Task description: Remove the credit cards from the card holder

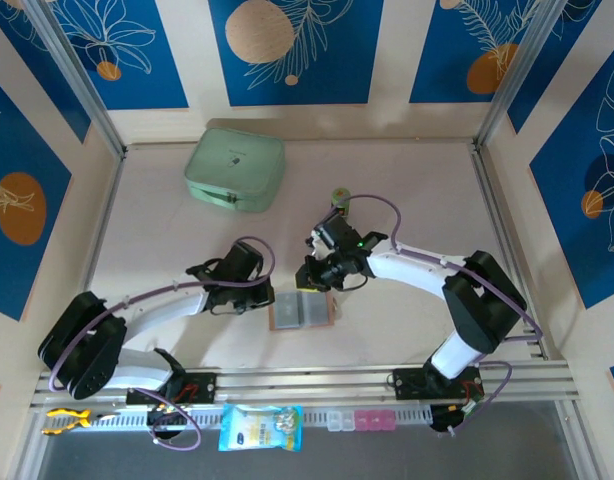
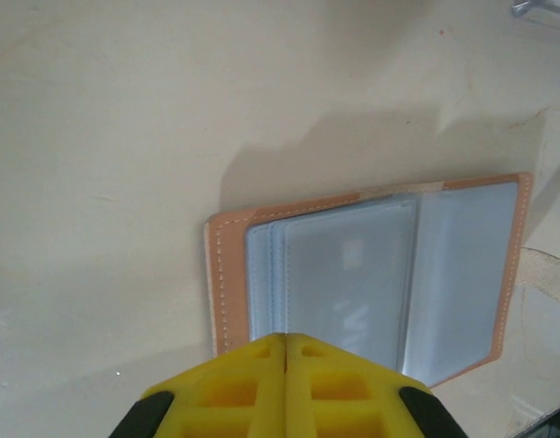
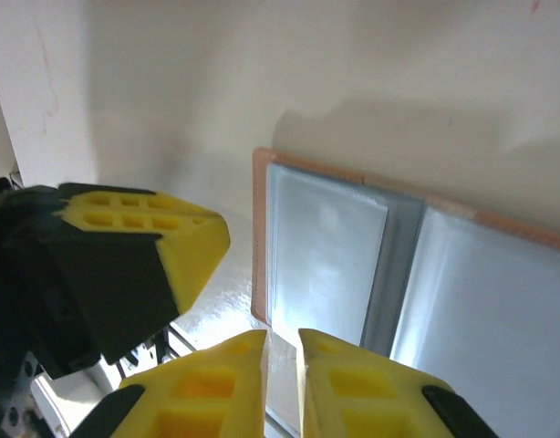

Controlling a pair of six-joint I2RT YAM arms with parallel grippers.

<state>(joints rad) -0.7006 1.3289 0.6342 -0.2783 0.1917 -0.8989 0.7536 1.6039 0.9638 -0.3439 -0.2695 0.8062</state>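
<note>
The card holder (image 1: 301, 310) lies open flat on the table between the two arms, a pinkish-brown cover with pale grey-blue sleeves (image 2: 353, 283). No credit cards show in the sleeves. My left gripper (image 1: 271, 298) is at the holder's left edge; in the left wrist view it (image 2: 286, 338) is shut, tips meeting over the edge of the sleeve stack. My right gripper (image 1: 309, 283) hovers at the holder's far edge; in the right wrist view it (image 3: 282, 336) is open by a narrow gap just off the holder's corner (image 3: 262, 310). The left gripper's yellow finger (image 3: 161, 237) is close beside it.
A mint-green case (image 1: 235, 170) sits at the back of the table. A small green-and-black cylinder (image 1: 339, 197) stands behind the right gripper. On the near rail lie a blue packet (image 1: 260, 427), small clear and pink boxes (image 1: 359, 420) and a yellow tool (image 1: 65, 418).
</note>
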